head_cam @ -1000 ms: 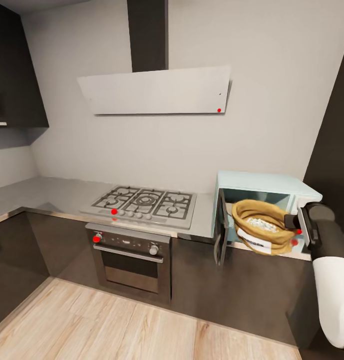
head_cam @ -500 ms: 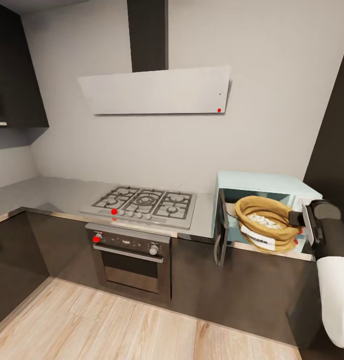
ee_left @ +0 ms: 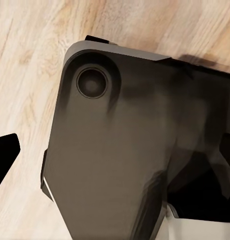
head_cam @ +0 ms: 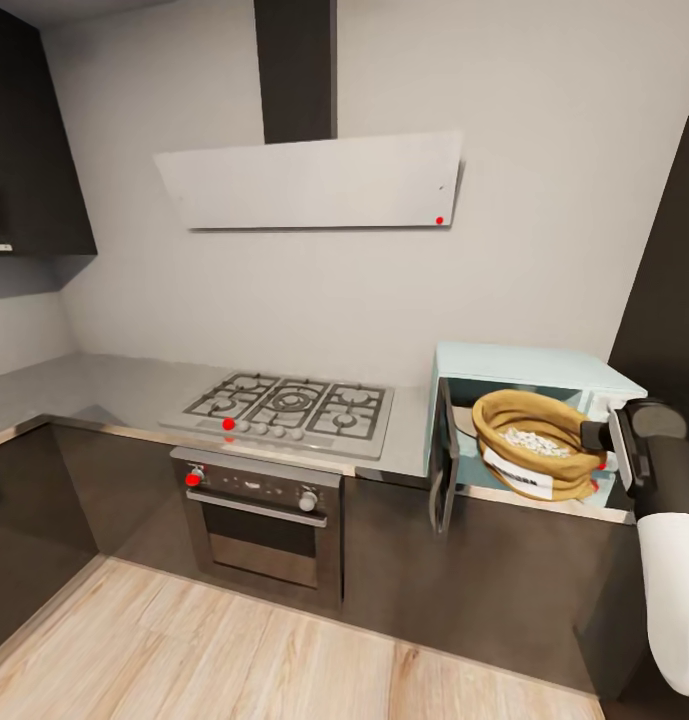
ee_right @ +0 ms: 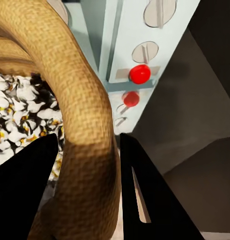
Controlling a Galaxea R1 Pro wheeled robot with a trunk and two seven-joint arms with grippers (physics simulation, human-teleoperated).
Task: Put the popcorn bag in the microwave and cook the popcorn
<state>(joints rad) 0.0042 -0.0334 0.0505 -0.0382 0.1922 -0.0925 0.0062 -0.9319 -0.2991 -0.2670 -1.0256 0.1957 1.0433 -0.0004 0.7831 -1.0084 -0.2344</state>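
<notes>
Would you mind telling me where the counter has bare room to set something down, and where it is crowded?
The countertop is bare from the left corner to the stove, and a narrow strip lies free between the stove and the open microwave. The microwave's mouth is crowded: the popcorn bag sits there, its rolled rim between the right gripper's fingers.

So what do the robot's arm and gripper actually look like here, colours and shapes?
The right arm has a smooth white rounded forearm shell, then a dark grey cylindrical wrist section with a thin pale band. The right gripper ends in two flat, matte black fingers tapering to wedge-shaped tips. No cables or markings are visible.
</notes>
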